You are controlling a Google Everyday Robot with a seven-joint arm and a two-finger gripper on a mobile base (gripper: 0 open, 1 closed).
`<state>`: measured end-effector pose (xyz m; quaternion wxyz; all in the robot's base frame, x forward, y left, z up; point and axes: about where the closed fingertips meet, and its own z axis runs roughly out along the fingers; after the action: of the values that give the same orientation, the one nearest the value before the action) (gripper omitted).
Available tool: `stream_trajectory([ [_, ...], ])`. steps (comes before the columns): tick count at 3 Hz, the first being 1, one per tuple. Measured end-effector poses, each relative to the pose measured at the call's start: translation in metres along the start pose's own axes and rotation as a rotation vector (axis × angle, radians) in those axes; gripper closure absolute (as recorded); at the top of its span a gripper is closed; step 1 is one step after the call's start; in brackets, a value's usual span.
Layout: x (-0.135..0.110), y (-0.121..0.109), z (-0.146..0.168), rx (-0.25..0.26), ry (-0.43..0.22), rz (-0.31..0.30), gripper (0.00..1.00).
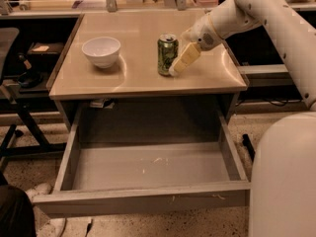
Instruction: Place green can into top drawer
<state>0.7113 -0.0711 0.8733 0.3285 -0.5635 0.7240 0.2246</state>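
The green can (167, 54) stands upright on the beige desk top (138, 78), right of centre. My gripper (180, 62) is at the end of the white arm that reaches in from the upper right. It sits low against the can's right side, touching or overlapping its edge. The top drawer (148, 164) is pulled fully open below the desk. Its grey floor is bare with pale scuff marks, and its flat front panel (143, 199) is nearest the camera.
A white bowl (101, 51) stands on the desk left of the can. My white arm and base (284, 172) fill the right side. A dark chair frame (15, 107) stands at the left, and a shoe (37, 189) lies on the speckled floor.
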Motion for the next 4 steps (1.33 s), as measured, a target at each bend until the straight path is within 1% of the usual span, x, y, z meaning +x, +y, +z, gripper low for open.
stream_trajectory([
  [1, -0.0111, 0.0031, 0.0126, -0.009, 0.000, -0.011, 0.00],
  [2, -0.0114, 0.0033, 0.0131, -0.009, 0.000, -0.012, 0.17],
  [4, -0.0114, 0.0033, 0.0132, -0.009, 0.000, -0.012, 0.64],
])
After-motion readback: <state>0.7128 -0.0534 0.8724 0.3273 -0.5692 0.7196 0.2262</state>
